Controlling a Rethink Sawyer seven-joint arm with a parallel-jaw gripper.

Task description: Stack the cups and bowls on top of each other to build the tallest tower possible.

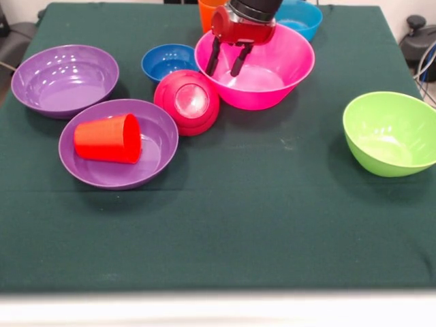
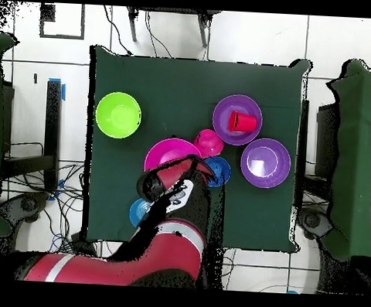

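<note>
My gripper is open and empty, its fingertips hanging just above the inside of the big pink bowl, near its left rim. The small crimson bowl is tipped over, bottom facing the camera, touching the pink bowl and the nearer purple bowl. The red cup lies on its side inside that purple bowl. The second purple bowl stands empty at the left. The dark blue bowl sits left of the pink bowl. The orange cup shows partly behind the gripper. The yellow cup is out of view.
The lime green bowl stands alone at the right. The light blue bowl sits at the far edge behind the pink bowl. In the overhead view the arm covers the table's robot side and part of the pink bowl.
</note>
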